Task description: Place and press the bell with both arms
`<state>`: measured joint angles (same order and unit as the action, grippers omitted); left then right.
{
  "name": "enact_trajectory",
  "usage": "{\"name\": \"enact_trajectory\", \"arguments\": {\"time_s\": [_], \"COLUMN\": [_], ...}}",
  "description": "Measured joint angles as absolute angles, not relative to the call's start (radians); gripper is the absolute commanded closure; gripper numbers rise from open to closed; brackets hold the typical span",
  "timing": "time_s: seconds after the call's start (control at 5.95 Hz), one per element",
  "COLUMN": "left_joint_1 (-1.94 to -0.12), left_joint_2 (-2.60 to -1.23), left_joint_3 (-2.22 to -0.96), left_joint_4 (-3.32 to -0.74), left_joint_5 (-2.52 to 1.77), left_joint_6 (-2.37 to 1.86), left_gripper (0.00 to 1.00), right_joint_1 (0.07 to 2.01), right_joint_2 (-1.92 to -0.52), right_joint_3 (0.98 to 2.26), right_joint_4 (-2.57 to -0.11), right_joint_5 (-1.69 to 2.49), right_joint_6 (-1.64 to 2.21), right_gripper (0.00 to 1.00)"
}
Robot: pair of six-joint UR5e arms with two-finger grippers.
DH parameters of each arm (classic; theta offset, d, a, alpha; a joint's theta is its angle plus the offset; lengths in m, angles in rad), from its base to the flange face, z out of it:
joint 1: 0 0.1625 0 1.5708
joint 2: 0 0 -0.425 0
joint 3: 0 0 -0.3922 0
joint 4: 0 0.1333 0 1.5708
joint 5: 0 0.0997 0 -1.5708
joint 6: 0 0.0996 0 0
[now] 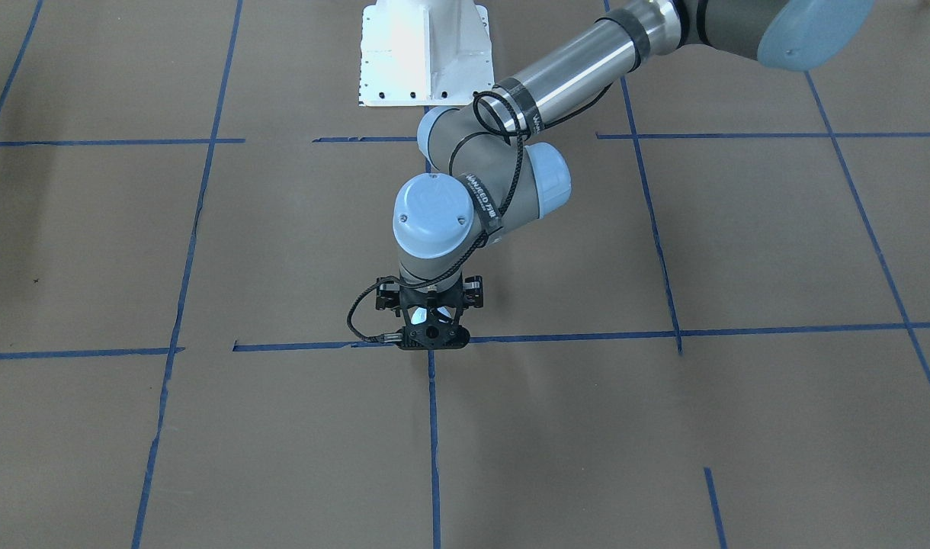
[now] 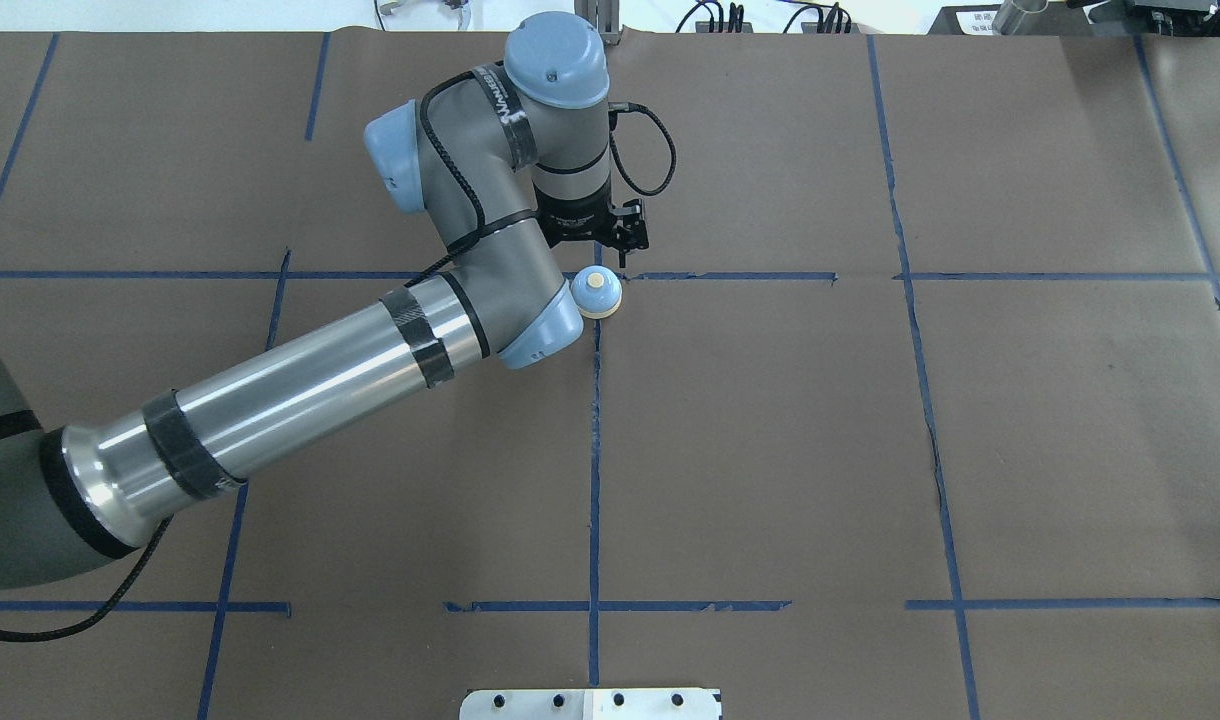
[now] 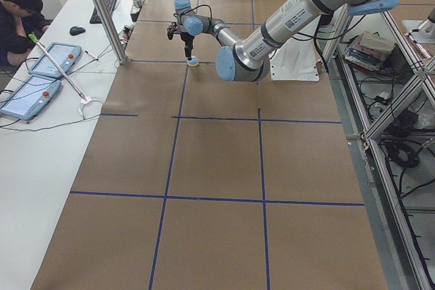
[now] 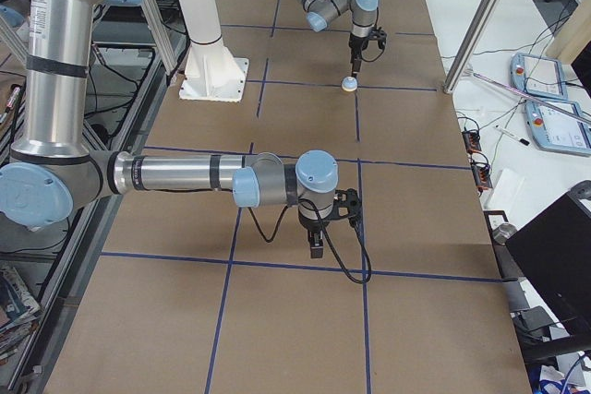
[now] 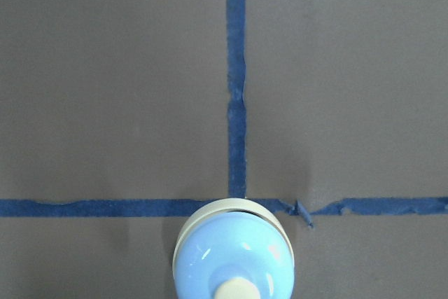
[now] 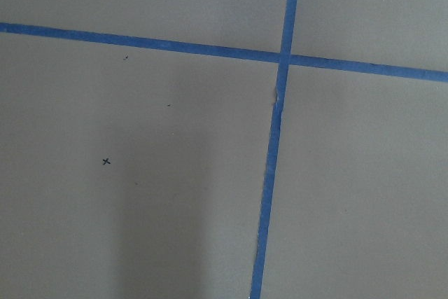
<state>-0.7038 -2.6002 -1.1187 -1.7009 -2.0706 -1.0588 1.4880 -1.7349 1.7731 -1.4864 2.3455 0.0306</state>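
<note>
The bell (image 2: 597, 293), light blue with a cream rim and button, stands on the brown table at a crossing of blue tape lines. It fills the bottom of the left wrist view (image 5: 233, 257) and shows small in the side views (image 3: 194, 62) (image 4: 348, 86). My left gripper (image 1: 432, 319) points straight down just above it, apart from it, with its jaws looking spread and empty. My right gripper (image 4: 316, 244) hangs over the table far from the bell. I cannot tell whether it is open or shut. Its wrist view shows only bare paper and tape.
The white pedestal (image 1: 423, 53) stands at the robot's side of the table. A side bench holds tablets (image 3: 41, 73) with a seated operator (image 3: 17, 15) behind it. A metal post (image 3: 105, 11) rises near the bell's end. A small x mark (image 6: 106, 162) is on the paper.
</note>
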Motion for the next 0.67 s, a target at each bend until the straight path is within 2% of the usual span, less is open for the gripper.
{"name": "enact_trajectory", "arguments": {"time_s": [0.5,0.67], "left_joint_1": [-0.855,-0.941], "left_joint_2": [-2.123,-1.952], "left_joint_3": [-1.639,-1.758], "left_joint_4": [-1.58,-1.58], "left_joint_5": [-2.079,-2.119], "left_joint_6": [-0.747,-0.63], "left_gripper": [0.0,0.0], "right_joint_1": [1.488,1.488], "right_joint_2": [-1.735,-1.735], "right_joint_3": [1.773,1.774], "right_joint_4": [-1.486,-1.486], "right_joint_5": [2.347,2.347], "right_joint_6": [0.031,0.031], "right_gripper": [0.0,0.0]}}
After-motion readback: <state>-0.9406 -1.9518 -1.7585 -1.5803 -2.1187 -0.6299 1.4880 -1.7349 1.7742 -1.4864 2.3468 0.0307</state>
